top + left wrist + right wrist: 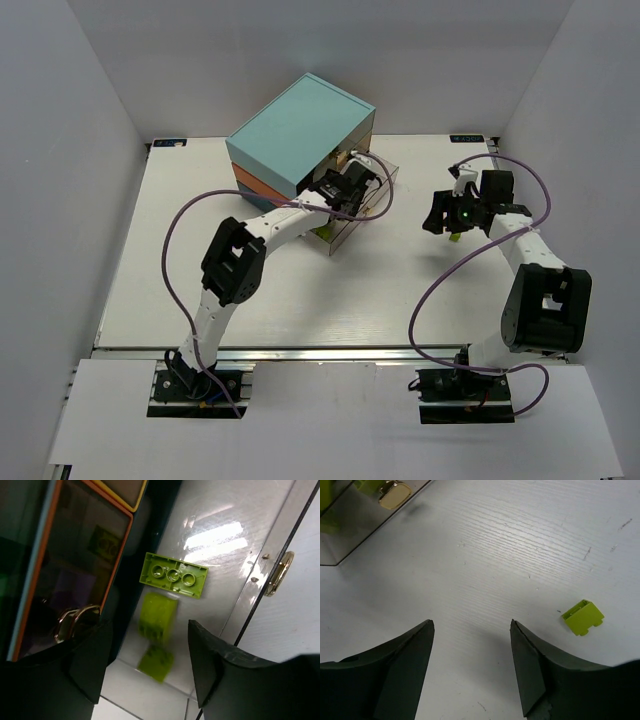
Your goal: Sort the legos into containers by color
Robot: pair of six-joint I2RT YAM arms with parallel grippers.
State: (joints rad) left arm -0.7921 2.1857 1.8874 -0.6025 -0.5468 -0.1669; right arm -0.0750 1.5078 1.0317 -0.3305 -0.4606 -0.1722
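Observation:
The chest (300,125) has a light teal top above orange and dark teal layers. Its clear bottom drawer (372,205) is pulled out. My left gripper (350,190) hangs open over that drawer. In the left wrist view (150,625) a yellow-green brick (173,575) lies studs-down on the drawer floor. A second yellow-green brick (157,617) is blurred between my fingers and touches neither. My right gripper (445,215) is open and empty above the table (471,622). Another yellow-green brick (582,617) lies just right of it, also in the top view (455,237).
The open drawer's gold handle (279,573) shows on its front wall, also in the right wrist view (395,494). A second gold handle (75,620) sits on the shut orange-framed drawer. White walls enclose the table (200,250).

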